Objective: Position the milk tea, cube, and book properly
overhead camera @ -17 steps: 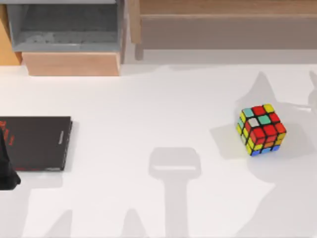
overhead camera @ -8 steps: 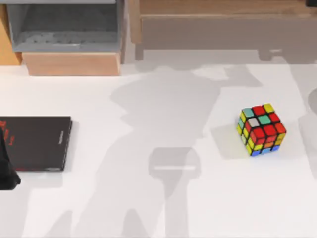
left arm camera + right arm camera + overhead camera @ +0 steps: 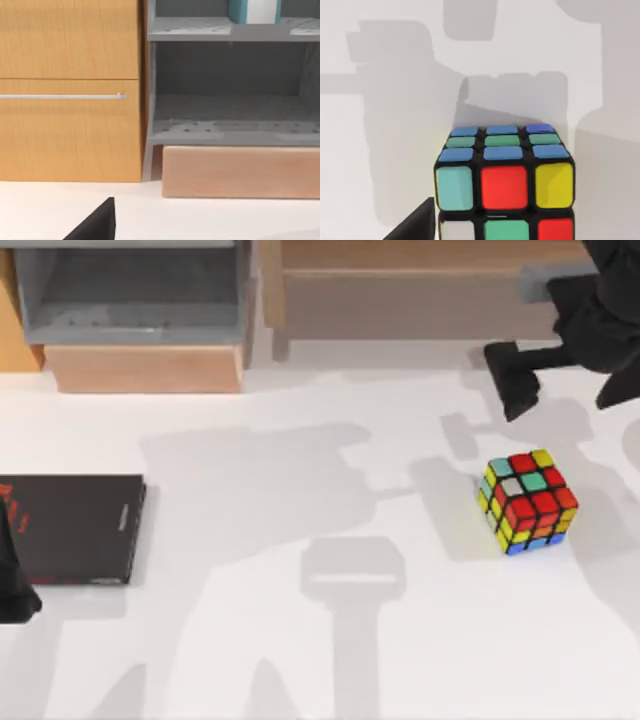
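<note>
From above, the right gripper (image 3: pixel 530 380) is hanging over the table's far right, and the cube (image 3: pixel 527 501) is sitting on the white table (image 3: pixel 300 640) just on the near side of it, a little below its two visible fingers and not touching them; the fingers are spread apart. The left gripper (image 3: pixel 15 580) is resting parked at the left edge, overlapping the near corner of a thin black book (image 3: pixel 75 528), and its fingers cannot be judged. In the left wrist view, a grey shelf unit (image 3: pixel 230 100) beside a wooden drawer front (image 3: pixel 70 90) is facing the camera, and the teal and white milk tea carton is standing upright on the upper shelf, well away from that hand. In the right wrist view, the cube (image 3: pixel 504 182) is lying close in front of the hand, mixed-colour face up. I judge the cube's pick-up to be the step in hand; the next move calls for lowering the right gripper squarely over the cube with the fingers straddling two opposite faces.
</note>
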You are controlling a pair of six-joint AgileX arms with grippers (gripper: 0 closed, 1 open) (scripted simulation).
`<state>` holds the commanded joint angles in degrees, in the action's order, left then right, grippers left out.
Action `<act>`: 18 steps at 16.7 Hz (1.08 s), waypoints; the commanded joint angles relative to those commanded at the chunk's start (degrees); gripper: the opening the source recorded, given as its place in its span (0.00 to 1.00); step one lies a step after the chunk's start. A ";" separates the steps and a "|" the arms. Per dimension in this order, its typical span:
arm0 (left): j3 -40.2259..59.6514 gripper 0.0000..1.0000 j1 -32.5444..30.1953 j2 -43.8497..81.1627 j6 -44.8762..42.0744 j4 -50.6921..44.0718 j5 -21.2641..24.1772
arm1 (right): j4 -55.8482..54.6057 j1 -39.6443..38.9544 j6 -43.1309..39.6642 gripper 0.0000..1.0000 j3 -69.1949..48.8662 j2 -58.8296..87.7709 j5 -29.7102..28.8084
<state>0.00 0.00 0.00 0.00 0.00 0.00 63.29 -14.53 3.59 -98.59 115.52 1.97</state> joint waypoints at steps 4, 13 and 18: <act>0.00 1.00 0.00 0.00 0.00 0.00 0.00 | 7.55 -4.06 0.86 1.00 0.11 1.61 -1.94; 0.00 1.00 0.00 0.00 0.00 0.00 0.00 | 4.39 -4.22 0.83 1.00 3.08 2.34 -2.06; 0.00 1.00 0.00 0.00 0.00 0.00 0.00 | -3.73 -4.37 1.02 1.00 9.29 4.18 -2.07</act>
<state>0.00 0.00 0.00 0.00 0.00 0.00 59.56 -18.90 4.61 -89.30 119.70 -0.10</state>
